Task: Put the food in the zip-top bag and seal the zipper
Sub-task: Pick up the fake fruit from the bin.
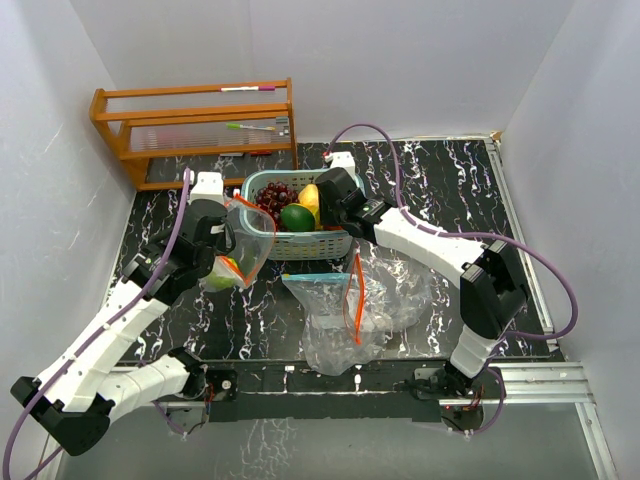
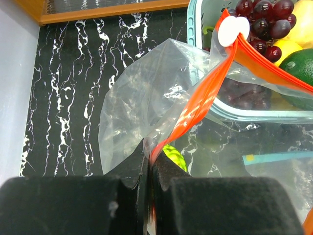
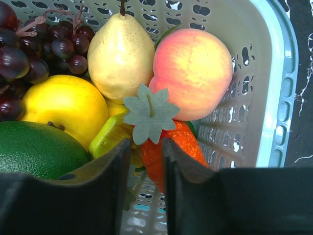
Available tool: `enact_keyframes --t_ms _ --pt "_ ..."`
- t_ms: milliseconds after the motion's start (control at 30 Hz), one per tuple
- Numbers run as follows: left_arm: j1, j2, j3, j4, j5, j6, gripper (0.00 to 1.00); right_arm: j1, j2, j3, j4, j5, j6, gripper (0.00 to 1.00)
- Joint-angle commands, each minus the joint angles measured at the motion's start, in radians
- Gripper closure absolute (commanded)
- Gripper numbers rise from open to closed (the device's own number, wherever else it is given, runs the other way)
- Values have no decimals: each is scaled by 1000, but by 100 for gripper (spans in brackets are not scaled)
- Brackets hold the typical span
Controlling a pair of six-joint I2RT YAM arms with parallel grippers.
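Your right gripper [image 3: 145,149] hangs in the basket [image 3: 276,98], its 2 jaws parted and empty. The strawberry [image 3: 185,142] lies just beneath, leaf cap pointing away. Your left gripper [image 2: 149,164] is clenched on the zip-top bag [image 2: 137,98] — beside the basket.

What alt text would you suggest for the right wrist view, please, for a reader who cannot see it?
The right gripper is inside a blue basket of toy fruit, its fingers either side of an orange-red fruit with a grey-green leaf; whether they grip it is unclear. Behind lie a pear, a peach, a yellow fruit, grapes and a green fruit.
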Motion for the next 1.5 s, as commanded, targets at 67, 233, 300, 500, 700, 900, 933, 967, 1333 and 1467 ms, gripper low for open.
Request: enact_keyframes --t_ms 67,233,300,500,700,900,933,967,1333,1467 --pt "5 -17 -8 14 -2 2 100 6 -2 58 46 43 -33 59" --pt "5 -15 -8 12 -1 4 100 5 22 84 49 62 -37 58" --pt "5 -14 -10 13 -2 5 100 6 37 96 54 68 -43 57" --pt "5 -16 -9 10 -8 8 100 6 107 148 27 82 -44 57" --pt "5 -20 -13 7 -11 9 100 6 104 129 35 120 -31 65" --pt "5 -20 -13 9 -9 8 100 6 88 122 31 140 -28 92" --pt "5 -20 -14 9 -7 7 100 6 82 121 29 140 -28 92" --pt "5 -19 -14 9 -7 7 100 5 76 121 28 139 -28 92" --pt "5 -7 -10 11 -4 7 100 27 -151 89 55 62 -47 92" --pt "5 3 -8 17 4 5 100 65 -218 94 66 -17 -68 92"
